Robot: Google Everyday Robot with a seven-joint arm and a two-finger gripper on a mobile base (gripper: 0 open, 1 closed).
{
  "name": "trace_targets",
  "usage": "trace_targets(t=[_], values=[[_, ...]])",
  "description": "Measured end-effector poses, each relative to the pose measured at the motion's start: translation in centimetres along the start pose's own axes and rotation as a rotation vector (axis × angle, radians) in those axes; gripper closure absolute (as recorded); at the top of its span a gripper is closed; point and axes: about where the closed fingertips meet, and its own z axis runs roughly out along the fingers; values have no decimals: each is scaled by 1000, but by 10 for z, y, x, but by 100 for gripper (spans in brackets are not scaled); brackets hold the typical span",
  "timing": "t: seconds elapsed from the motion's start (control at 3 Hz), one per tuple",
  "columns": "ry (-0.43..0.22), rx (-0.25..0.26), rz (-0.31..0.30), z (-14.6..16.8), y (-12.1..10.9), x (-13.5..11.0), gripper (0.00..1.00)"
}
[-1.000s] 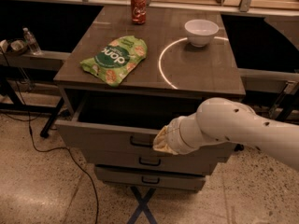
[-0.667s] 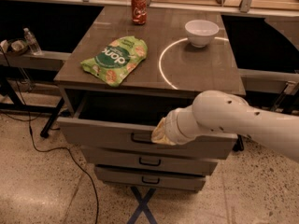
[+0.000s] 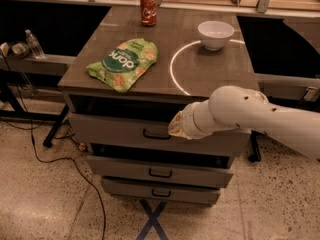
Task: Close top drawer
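Observation:
The top drawer (image 3: 115,128) is a wide grey drawer with a small black bar handle (image 3: 156,134) on its front. It stands slightly open under the cabinet top, with a dark gap above its front. My white arm reaches in from the right. The gripper (image 3: 174,127) sits at the end of it, against the drawer's front just right of the handle. Its fingertips show beyond the wrist.
On the cabinet top (image 3: 200,79) lie a green snack bag (image 3: 123,64), a white bowl (image 3: 215,34) and a red can (image 3: 148,9). Two lower grey drawers (image 3: 160,172) sit below. A black cable (image 3: 60,166) runs over the floor at left. A water bottle (image 3: 34,44) stands at far left.
The top drawer has slid inward toward the cabinet. My arm and gripper have moved forward with its front, staying next to the handle.

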Motion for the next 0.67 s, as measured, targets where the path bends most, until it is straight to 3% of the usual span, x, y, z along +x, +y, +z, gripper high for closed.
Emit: trace_targets(t=[0.67], values=[[28,50,10,-9,-14,15,100]])
